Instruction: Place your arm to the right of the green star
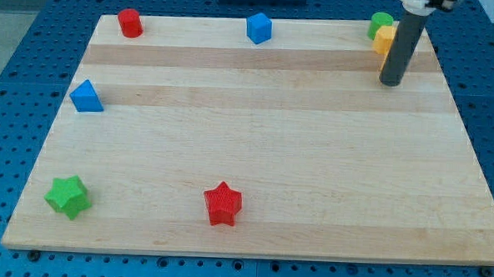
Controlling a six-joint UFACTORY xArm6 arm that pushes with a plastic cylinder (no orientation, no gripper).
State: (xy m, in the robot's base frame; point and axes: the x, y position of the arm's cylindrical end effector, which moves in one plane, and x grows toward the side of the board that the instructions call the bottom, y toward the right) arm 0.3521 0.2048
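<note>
Rod held upright, my tip (391, 82) set down near the board's (255, 147) top right, just below the yellow block (383, 39), no gripper fitted, green star (67, 197) recorded far off at bottom left.

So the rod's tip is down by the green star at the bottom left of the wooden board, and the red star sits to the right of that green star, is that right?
Not quite. The camera view shows my tip near the wooden board's top right corner, just below the yellow block and green block, far from the green star. The red star does sit to the green star's right.
</note>
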